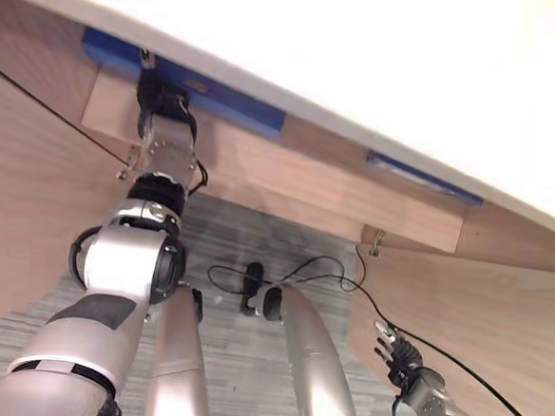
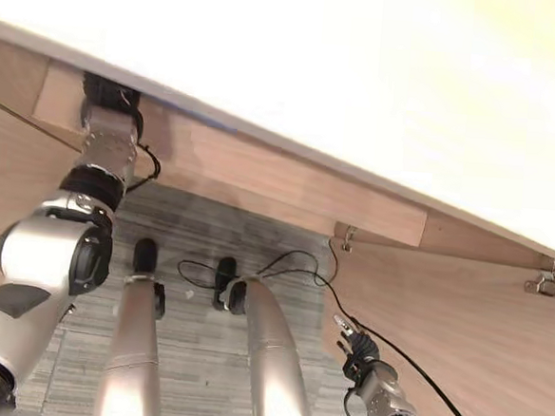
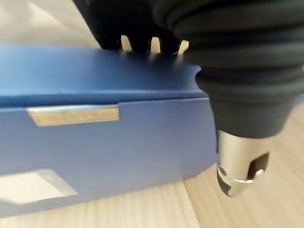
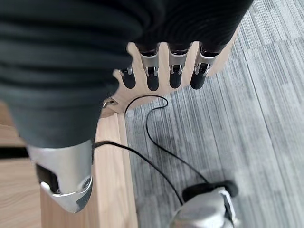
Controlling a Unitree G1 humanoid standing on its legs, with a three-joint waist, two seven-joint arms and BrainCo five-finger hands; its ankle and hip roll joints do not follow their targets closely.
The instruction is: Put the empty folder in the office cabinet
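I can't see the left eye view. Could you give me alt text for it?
The robot's left hand reaches up into an open wooden cabinet and rests against a blue folder on its shelf. The right hand hangs low with relaxed fingers, beside an open cabinet door above grey carpet.

The folder (image 3: 104, 142) is a blue box-type file with a pale label strip on its face. It lies flat on the cabinet's (image 1: 336, 188) light wooden shelf, seemingly closed.

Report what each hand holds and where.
Left hand grips the blue folder by its near edge, thumb on top; right hand holds nothing.
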